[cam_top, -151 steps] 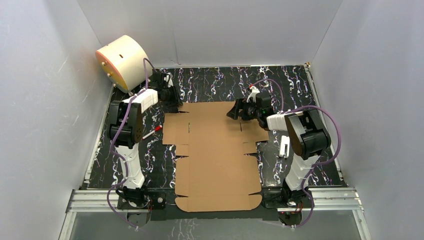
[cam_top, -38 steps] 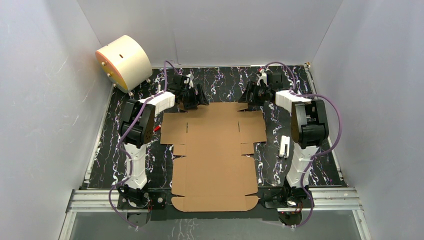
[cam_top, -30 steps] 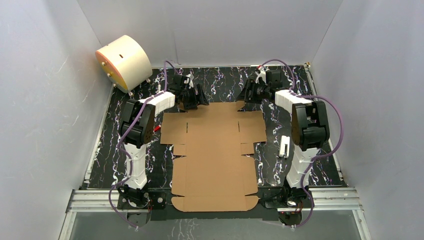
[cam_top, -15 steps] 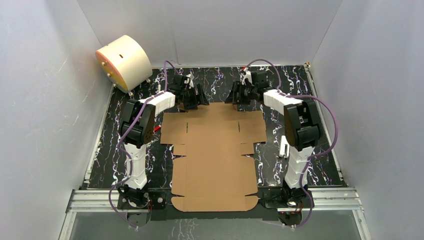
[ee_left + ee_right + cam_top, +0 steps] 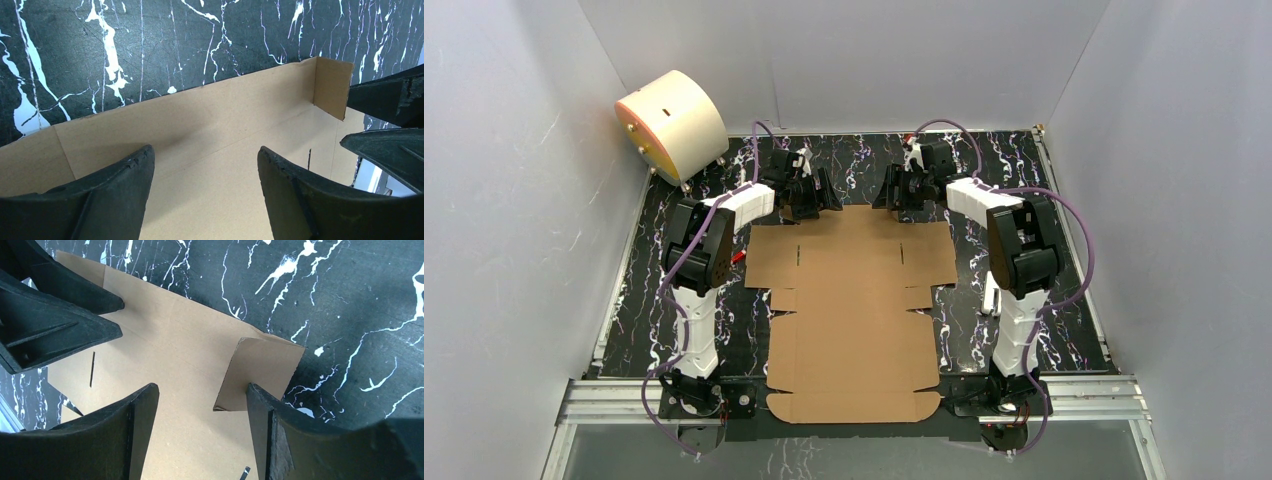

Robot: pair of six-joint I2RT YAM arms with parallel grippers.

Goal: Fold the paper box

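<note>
The paper box (image 5: 854,300) lies as a flat brown cardboard sheet in the middle of the table. My left gripper (image 5: 827,202) hovers open over the left end of its far edge. The left wrist view shows the cardboard (image 5: 200,120) under the gripper (image 5: 202,155), its far strip tilted up. My right gripper (image 5: 887,199) is open at the right end of that edge. In the right wrist view a small end tab (image 5: 260,372) stands folded up between the jaws of the gripper (image 5: 201,390), against the right finger (image 5: 265,410). Neither gripper holds anything.
A cream drum (image 5: 672,122) sits at the back left corner. A red-tipped pen (image 5: 737,257) lies beside the left arm. A small white object (image 5: 992,292) lies by the right arm. White walls enclose the black marbled table (image 5: 1014,180).
My right gripper has moved a little toward the back of the table and opened slightly. The left gripper has moved right and opened, and the sheet has barely moved.
</note>
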